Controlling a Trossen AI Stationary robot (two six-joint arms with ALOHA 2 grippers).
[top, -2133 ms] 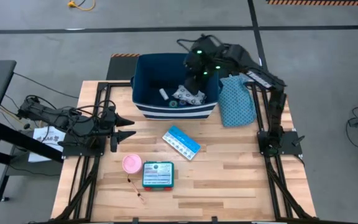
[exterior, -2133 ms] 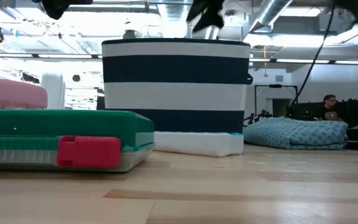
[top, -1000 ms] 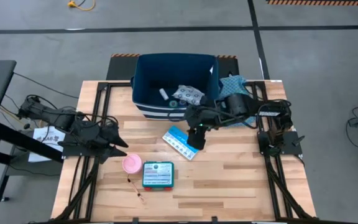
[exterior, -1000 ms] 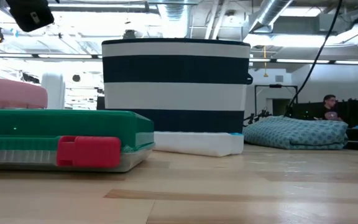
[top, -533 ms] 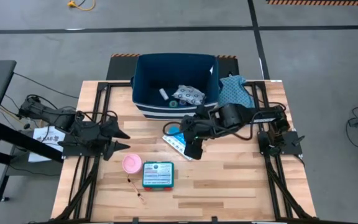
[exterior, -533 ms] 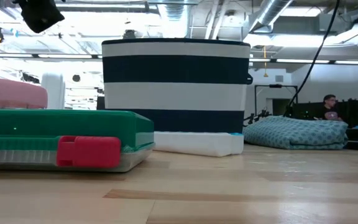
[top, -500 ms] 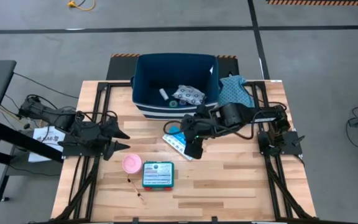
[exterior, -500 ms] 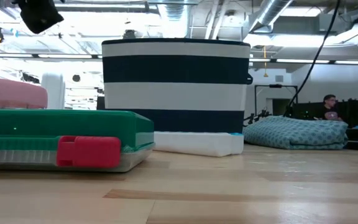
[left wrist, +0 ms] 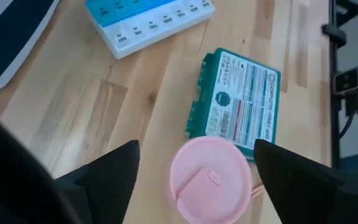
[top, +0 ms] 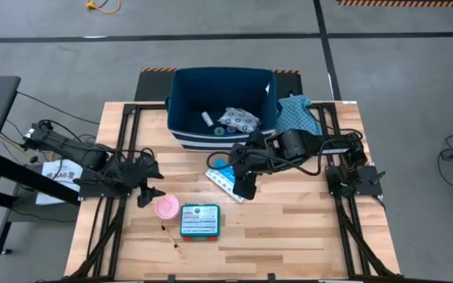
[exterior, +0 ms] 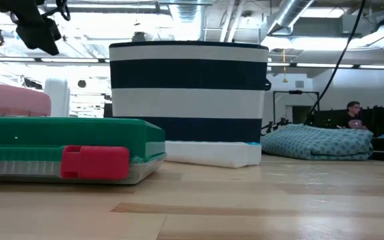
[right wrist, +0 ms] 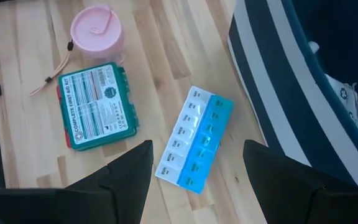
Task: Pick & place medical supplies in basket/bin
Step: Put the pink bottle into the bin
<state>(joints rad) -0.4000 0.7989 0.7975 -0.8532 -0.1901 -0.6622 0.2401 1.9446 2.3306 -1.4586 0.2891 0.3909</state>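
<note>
Approach step, both arms over loose supplies.
I see left gripper (left wrist: pixel 194 171) open above the round pink plastic container (left wrist: pixel 211 178), right gripper (right wrist: pixel 194 165) open over the blue-white pill organiser (right wrist: pixel 195 147); next I'd descend, close, carry to the navy striped fabric bin (top: pixel 181 102).

I count one navy striped bin (top: pixel 181 135). Inside it: one white patterned pouch (top: pixel 238 119), one small white item (top: pixel 207 119) and one tiny green roll (top: pixel 219 131). In front of the bin on the surface (top: pixel 289 228): one blue-and-white pill organiser (right wrist: pixel 194 139), one teal flat box (top: pixel 200 221), one pink round container (top: pixel 167 207) and one thin cord strap. Beside the bin: one teal dotted cloth (top: pixel 300 115).
</note>
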